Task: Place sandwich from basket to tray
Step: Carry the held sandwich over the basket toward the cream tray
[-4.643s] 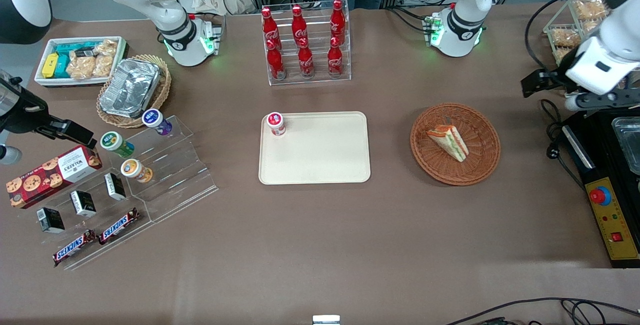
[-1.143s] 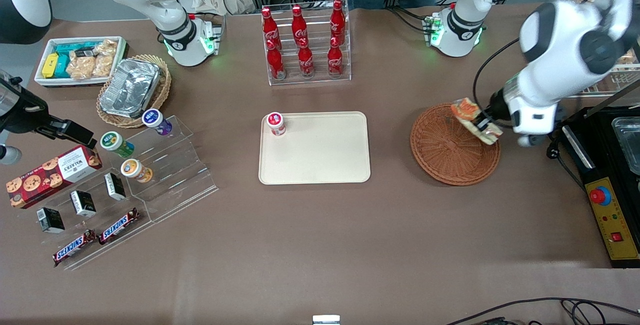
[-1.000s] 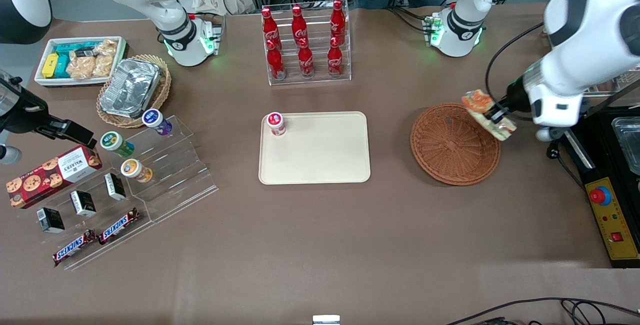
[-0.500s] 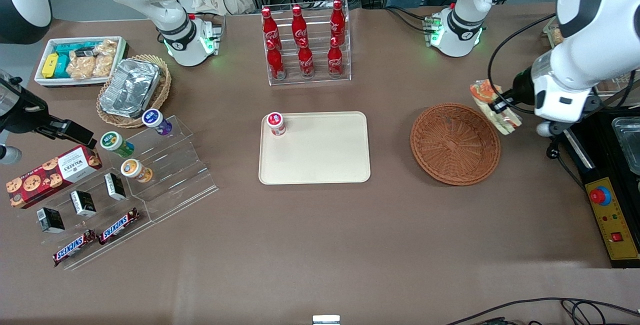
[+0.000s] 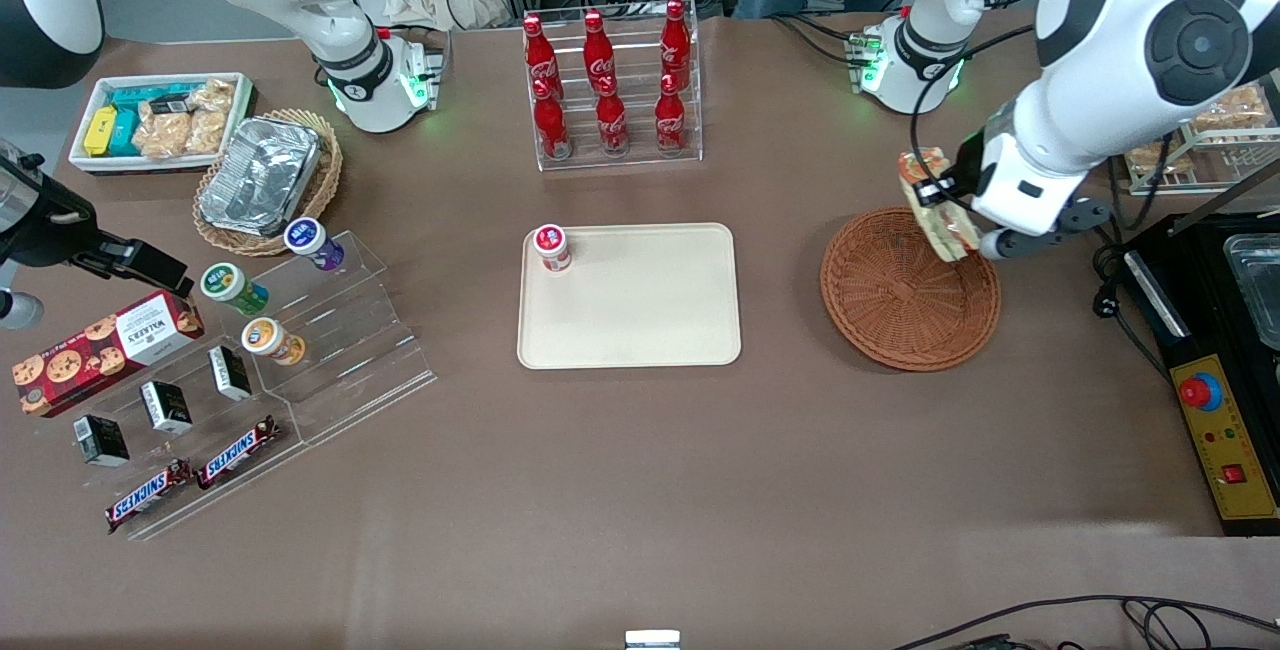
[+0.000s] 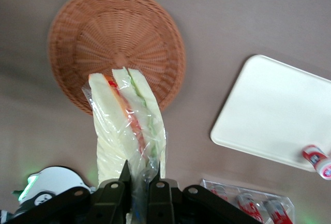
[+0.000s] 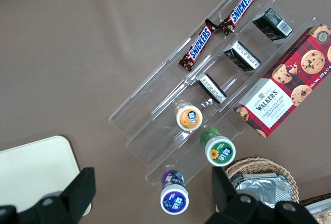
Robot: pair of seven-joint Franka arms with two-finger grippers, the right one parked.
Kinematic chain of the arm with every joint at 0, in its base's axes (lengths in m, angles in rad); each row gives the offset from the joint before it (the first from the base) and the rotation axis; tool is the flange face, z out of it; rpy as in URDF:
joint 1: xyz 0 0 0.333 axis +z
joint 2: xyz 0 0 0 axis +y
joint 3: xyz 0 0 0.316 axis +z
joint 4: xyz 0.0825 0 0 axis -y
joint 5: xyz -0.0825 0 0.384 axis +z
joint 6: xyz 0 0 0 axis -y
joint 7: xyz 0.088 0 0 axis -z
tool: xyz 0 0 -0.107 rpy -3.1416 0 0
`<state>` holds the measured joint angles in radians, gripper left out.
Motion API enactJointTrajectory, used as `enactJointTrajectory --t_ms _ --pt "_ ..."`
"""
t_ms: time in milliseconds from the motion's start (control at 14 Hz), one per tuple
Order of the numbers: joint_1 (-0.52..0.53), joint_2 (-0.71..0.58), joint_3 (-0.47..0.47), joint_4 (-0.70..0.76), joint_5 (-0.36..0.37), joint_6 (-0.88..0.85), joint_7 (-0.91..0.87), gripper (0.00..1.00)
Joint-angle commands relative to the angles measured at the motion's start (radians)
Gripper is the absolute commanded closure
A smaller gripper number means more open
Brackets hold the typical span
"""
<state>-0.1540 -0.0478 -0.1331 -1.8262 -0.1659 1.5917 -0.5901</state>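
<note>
My left gripper [image 5: 942, 200] [image 6: 139, 175] is shut on the plastic wrap of the sandwich [image 5: 937, 214] [image 6: 128, 125], a pale wedge with orange, green and white layers. It hangs in the air above the rim of the reddish-brown wicker basket [image 5: 905, 295] [image 6: 114, 32], at the edge farthest from the front camera. The basket holds nothing else. The beige tray [image 5: 640, 315] [image 6: 269, 115] lies flat mid-table, beside the basket toward the parked arm's end.
A small red-capped cup [image 5: 551, 248] [image 6: 316, 160] stands on a tray corner. A clear rack of red cola bottles [image 5: 611, 85] is farther from the camera than the tray. A black machine [image 5: 1220, 350] borders the working arm's end. Clear snack shelves [image 5: 300, 330] sit toward the parked arm's end.
The sandwich was lifted out of the basket and swung outward past its rim. In the last half second the gripper carried it back over the basket's rim, toward the tray.
</note>
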Motion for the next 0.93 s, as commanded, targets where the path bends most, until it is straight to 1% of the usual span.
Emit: enactJointTrajectory --t_ms 0,71,214,286,429,714,857 --pt "-0.018 0.012 -0.067 0.025 -0.021 0.046 0.018 1.00" --pt "-0.016 0.029 -0.098 0.018 -0.029 0.095 0.016 1.00" --pt "-0.021 0.080 -0.134 0.018 -0.072 0.152 0.021 1.00" --pt "-0.028 0.106 -0.166 0.018 -0.070 0.193 0.024 1.00" --pt "-0.048 0.175 -0.200 0.016 -0.066 0.258 0.054 1.00" --pt "-0.137 0.288 -0.200 -0.011 -0.057 0.445 0.192 1.00" --pt "-0.174 0.353 -0.200 -0.022 -0.058 0.548 0.204 1.00"
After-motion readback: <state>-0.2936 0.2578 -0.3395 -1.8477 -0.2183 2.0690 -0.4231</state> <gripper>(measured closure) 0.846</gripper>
